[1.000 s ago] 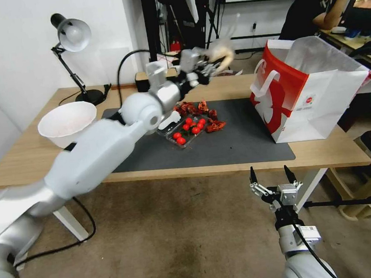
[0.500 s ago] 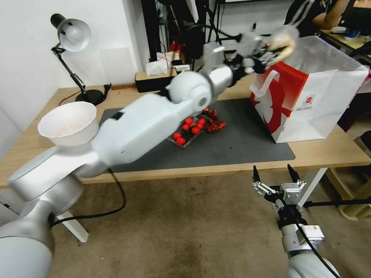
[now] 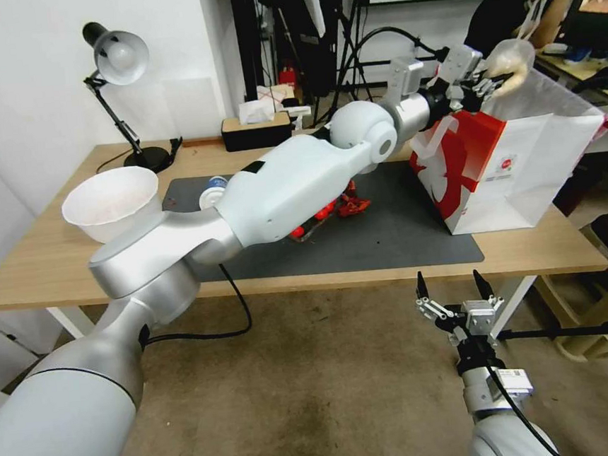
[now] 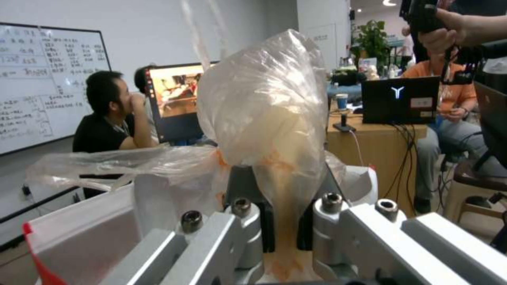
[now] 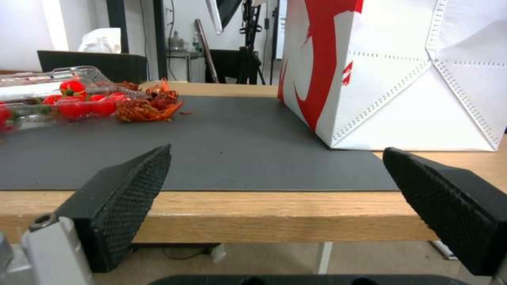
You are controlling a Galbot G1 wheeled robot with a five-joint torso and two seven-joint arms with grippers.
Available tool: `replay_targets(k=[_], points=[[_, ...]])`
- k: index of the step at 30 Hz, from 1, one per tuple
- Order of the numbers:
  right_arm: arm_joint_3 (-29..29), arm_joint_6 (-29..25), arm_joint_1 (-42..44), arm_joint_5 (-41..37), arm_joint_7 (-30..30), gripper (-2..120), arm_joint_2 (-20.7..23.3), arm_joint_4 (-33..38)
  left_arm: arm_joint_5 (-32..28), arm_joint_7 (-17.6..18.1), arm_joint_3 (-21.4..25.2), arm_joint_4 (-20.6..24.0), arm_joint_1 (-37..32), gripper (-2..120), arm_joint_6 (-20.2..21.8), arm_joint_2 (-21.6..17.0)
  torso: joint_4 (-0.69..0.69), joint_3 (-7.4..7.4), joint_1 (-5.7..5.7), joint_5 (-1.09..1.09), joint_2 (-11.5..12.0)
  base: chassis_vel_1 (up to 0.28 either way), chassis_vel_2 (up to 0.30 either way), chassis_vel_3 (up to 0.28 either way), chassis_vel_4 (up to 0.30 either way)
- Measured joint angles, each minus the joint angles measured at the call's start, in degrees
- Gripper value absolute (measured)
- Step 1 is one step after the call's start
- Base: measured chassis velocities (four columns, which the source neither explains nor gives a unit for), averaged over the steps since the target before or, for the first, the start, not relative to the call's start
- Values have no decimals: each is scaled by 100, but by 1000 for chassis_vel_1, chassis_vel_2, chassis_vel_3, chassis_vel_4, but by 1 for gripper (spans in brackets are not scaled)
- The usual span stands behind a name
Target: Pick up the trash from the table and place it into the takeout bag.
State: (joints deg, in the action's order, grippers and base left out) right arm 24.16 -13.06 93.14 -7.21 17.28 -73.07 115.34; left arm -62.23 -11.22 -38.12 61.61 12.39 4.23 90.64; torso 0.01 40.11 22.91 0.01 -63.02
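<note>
Clamped on one clear bag with a bun (image 3: 513, 59), my left gripper (image 3: 491, 78) hangs above the open mouth of the takeout bag (image 3: 525, 159), which stands on the mat (image 3: 390, 238) at the table's (image 3: 37, 265) right end. Down below the table's front edge, my right gripper (image 3: 452, 293) waits with its two fingers spread apart. One bowl (image 3: 110, 201), one tub (image 5: 47, 99) of red fruit and one blue cup (image 3: 210, 191) sit on the table.

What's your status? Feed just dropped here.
Left gripper shut on bagged bun, above takeout bag mouth. Right gripper open, parked below table edge. Nothing blocking.
</note>
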Motion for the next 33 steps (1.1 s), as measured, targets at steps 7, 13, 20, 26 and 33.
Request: replay_targets(k=[7,13,20,26,33], points=[[1,-14,8,-1,2,100,-31,4,-3,-24,-82,-146,74,5,-4,172,-1,0,0,0,0,0,0,0,0],[1,-37,28,2,1,100,-55,15,-9,-9,-269,-153,82,5,-5,173,0,0,0,0,0,0,0,0,0],[-13,-41,27,17,-7,100,-108,23,-9,43,-390,-154,80,6,-2,166,0,0,0,-1,0,0,0,0,0],[-20,-46,41,30,-11,100,-132,30,-7,78,-401,-159,71,32,2,162,-1,0,0,0,0,0,0,0,0],[-21,-50,56,37,-12,100,-138,40,-7,116,-400,-152,68,60,6,159,0,0,0,-1,0,0,0,0,0]])
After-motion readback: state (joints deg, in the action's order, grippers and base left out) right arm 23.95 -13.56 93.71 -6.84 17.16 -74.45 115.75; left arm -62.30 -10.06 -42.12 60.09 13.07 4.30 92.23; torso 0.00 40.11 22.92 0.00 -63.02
